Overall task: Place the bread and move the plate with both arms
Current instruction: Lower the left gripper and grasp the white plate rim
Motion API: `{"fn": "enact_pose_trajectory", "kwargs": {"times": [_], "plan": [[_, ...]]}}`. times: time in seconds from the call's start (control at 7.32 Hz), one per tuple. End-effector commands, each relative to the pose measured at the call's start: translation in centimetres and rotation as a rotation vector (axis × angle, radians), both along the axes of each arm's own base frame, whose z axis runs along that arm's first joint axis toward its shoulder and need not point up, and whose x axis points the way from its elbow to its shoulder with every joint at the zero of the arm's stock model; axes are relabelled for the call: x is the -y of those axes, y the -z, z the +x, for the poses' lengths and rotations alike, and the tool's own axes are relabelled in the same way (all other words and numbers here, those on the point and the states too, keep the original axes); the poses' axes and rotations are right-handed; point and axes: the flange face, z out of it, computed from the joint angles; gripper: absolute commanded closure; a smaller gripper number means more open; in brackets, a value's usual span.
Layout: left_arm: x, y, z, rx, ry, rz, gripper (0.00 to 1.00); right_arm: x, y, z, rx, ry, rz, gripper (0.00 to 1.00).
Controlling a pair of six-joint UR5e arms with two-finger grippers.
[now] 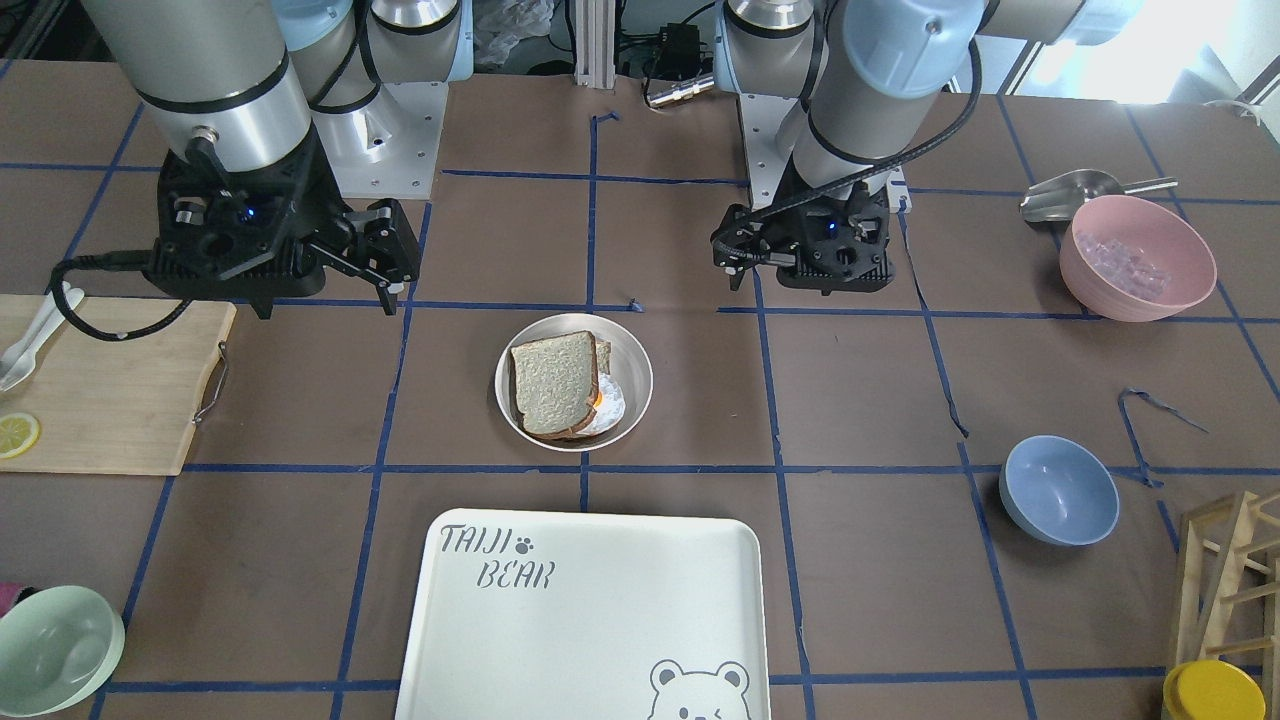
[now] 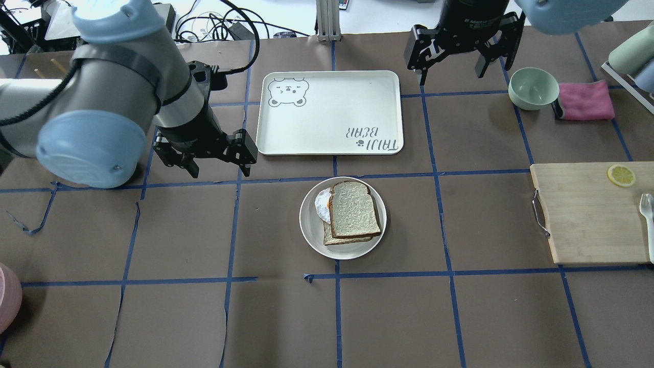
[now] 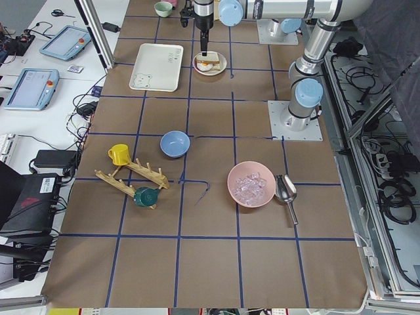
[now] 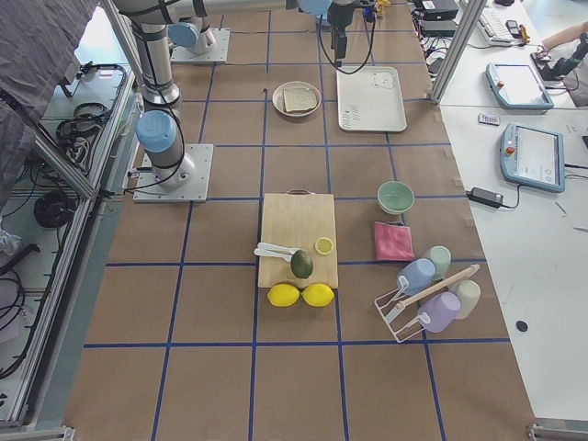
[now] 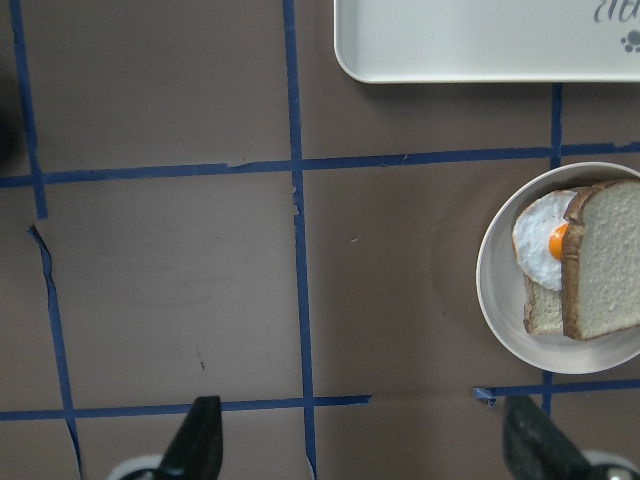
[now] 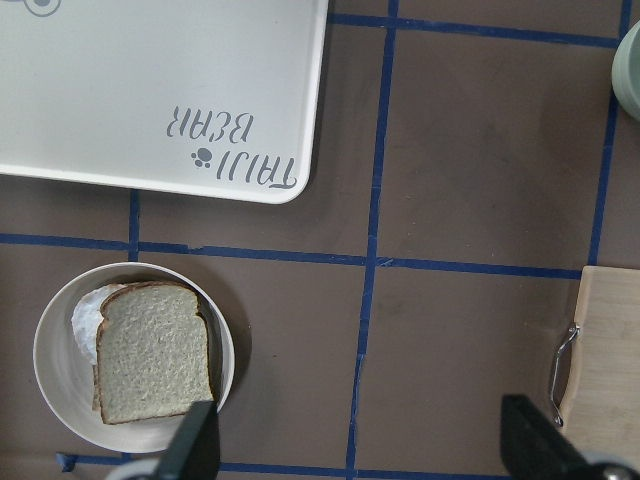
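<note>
The placing of the bread is judged to be done. The bread lies flat on the plate, laid over a fried egg and a second slice, so that a sandwich is formed. The plate is set near the middle of the worktop, just short of the bear-printed tray. What is left is judged to be the moving of the plate with both arms, probably onto that tray, though no goal is named.

The left gripper is held above the worktop to the plate's left, near the tray's corner. The right gripper is held farther off, past the tray's far right corner. Both sets of jaws are spread wide and nothing is held in either, as is confirmed in the wrist views.

For the next move, each gripper would have to be lowered to an opposite side of the raised rim and clamped there. The lift would have to be kept level so that the stack is not slid off.

The bread is pale and speckled, with a thin brown crust and rounded top, and is set slightly askew over the lower slice. Egg white and a little yolk are left showing at one side.
</note>
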Motion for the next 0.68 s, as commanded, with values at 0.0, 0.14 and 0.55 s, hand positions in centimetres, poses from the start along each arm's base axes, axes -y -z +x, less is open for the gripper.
{"fn": "enact_pose_trajectory", "kwargs": {"times": [0.0, 0.14, 0.55], "plan": [[-1.7, 9.2, -3.2, 0.012, -0.155, 0.037, 0.0, -0.5, -1.2, -2.6, -0.002, -0.068, 0.0, 0.0], [-2.0, 12.5, -3.8, -0.033, -0.168, 0.08, 0.0, -0.8, -1.5, -2.7, 0.004, -0.069, -0.003, 0.0], [-3.4, 18.1, -6.4, -0.093, -0.234, 0.079, 0.03, -2.4, -1.3, -2.8, 0.0, -0.089, 0.005, 0.0]]}}
